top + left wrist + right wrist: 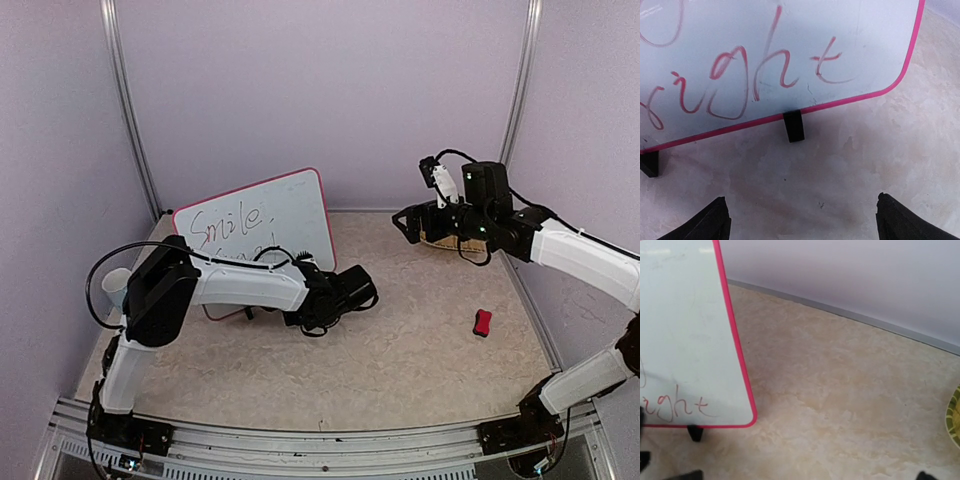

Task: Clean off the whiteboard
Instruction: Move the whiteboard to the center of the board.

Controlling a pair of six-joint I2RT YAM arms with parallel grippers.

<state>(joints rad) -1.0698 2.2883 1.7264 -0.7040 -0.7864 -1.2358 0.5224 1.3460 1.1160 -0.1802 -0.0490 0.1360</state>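
While the whiteboard [262, 222] stands on its black feet [793, 126], pink-framed, red scrawl intact, you see left gripper [801, 216] and right gripper [806, 475] spread wide, both empty.

The left arm [240, 286] is seen stretched low in front of the whiteboard [270, 215], the left pincer [352, 292] spread wide near its lower right corner. The right arm [580, 255] is raised well right of the whiteboard, the right pincer [405, 221] parted and pointed toward it.

Red handwriting on the whiteboard [290, 205], near the bench's [400, 345] far-left corner, reads "Smile," above "…right".
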